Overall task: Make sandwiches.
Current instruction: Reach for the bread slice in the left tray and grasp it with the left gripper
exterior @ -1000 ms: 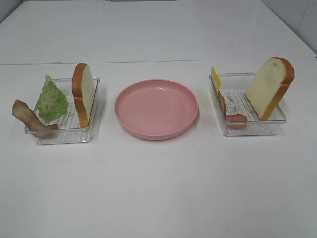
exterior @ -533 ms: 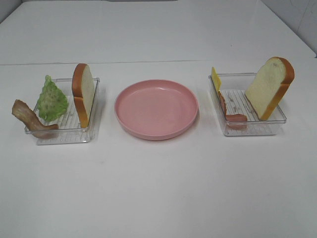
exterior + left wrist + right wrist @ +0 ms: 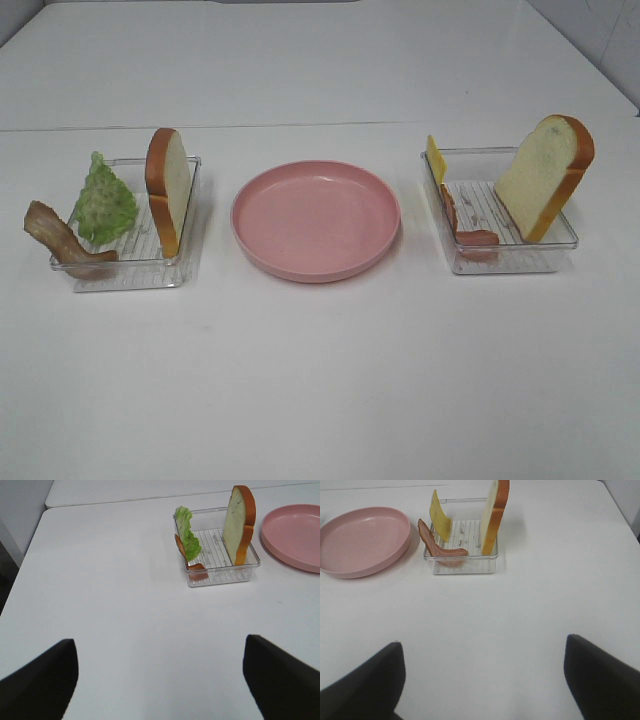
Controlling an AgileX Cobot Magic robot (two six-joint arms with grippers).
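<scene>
Black jaws of your left gripper (image 3: 160, 680) and right gripper (image 3: 482, 680) gape empty, and farther off the left bread slice (image 3: 168, 190) and right bread slice (image 3: 545, 175) stand on edge in clear trays (image 3: 125, 278) flanking the pink plate (image 3: 315, 272), likely light and stiff, so pinch across the flat faces.

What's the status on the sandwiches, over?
Both unloaded: left gripper open, right gripper open. Standing in clear trays: left bread slice, right bread slice; no sandwich started. Bare pink plate, path clear.
</scene>
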